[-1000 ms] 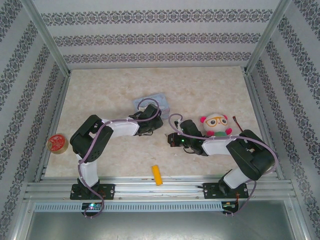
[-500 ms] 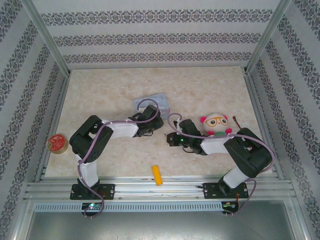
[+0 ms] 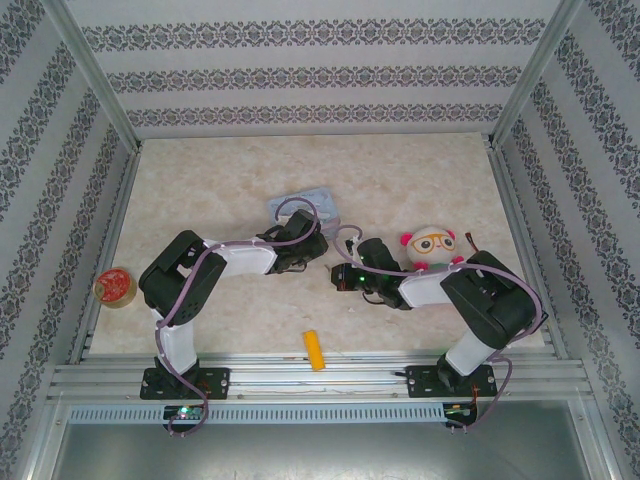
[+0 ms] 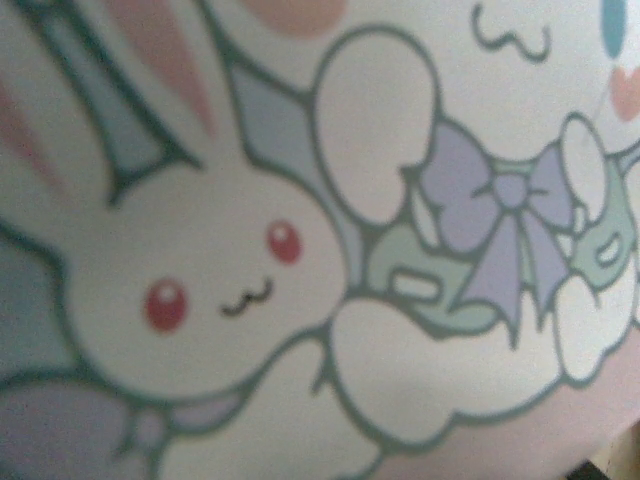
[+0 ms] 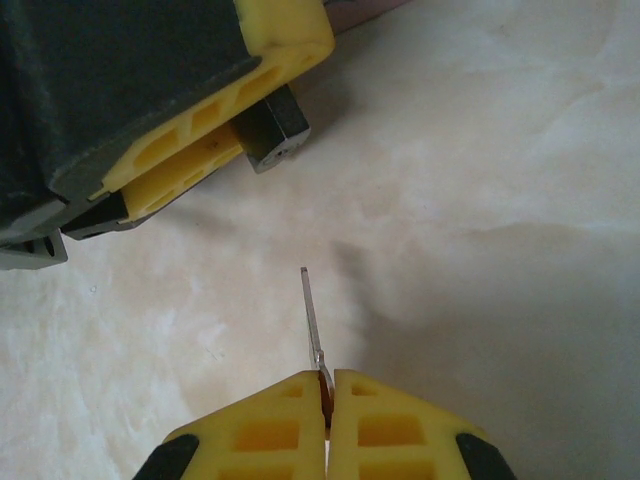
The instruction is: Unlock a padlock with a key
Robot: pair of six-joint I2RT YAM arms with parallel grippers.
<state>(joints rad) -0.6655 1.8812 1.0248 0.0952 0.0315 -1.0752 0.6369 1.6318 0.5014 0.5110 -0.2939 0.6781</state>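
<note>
In the right wrist view my right gripper [image 5: 327,378] is shut on the key [image 5: 312,322]. The thin silvery blade sticks out forward above the table, its head pinched between the yellow fingertips. Ahead at upper left, the left gripper [image 5: 268,100] is shut on the padlock [image 5: 274,132]. The padlock's dark body pokes out between that gripper's yellow fingers, and its shackle is hidden. A short gap separates the key tip from the padlock. From the top view the left gripper [image 3: 306,252] and right gripper [image 3: 341,276] face each other mid-table.
The pale blue cartoon tin [image 3: 312,203] lies just behind the left gripper, and the left wrist view shows its rabbit print [image 4: 300,200] very close. A plush toy [image 3: 432,248] sits beside the right arm. An orange-yellow cylinder [image 3: 315,350] lies near the front edge, a red roll [image 3: 113,287] at far left.
The right arm has shifted slightly left and back, bringing its gripper with the key closer to the left gripper. The left arm has stayed put.
</note>
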